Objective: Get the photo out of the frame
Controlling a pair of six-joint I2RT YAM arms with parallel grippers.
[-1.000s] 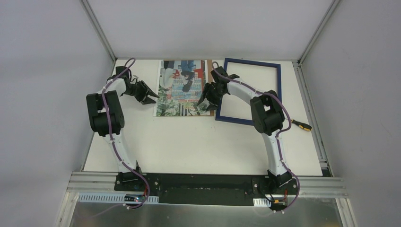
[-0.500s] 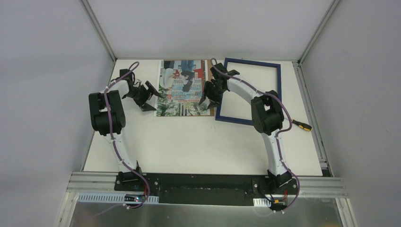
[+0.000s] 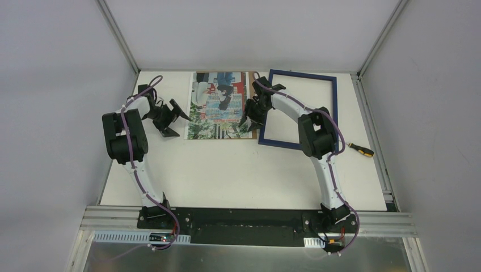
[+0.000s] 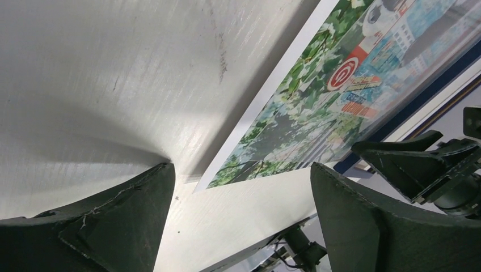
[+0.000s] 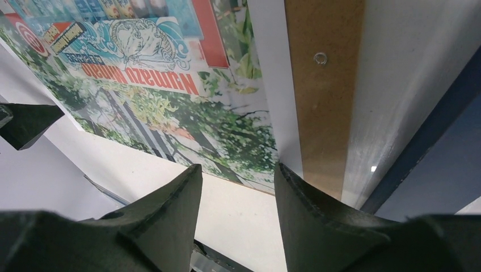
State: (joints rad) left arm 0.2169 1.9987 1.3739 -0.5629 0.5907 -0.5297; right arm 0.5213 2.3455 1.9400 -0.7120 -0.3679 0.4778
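Since a second ago the left gripper (image 3: 177, 122) has spread its jaws from nearly closed to wide, and they hang empty just off the left edge of the photo (image 3: 218, 105). The right gripper (image 3: 248, 120) has crept slightly farther along the photo's right side, its jaws narrowed a little but parted and gripping nothing, over the near right corner. The photo lies flat on the table (image 3: 244, 170), out of the frame (image 3: 300, 73), on a brown board (image 5: 323, 85) just beside the frame's left rail. A screwdriver (image 3: 361, 149) lies well apart, at the right.
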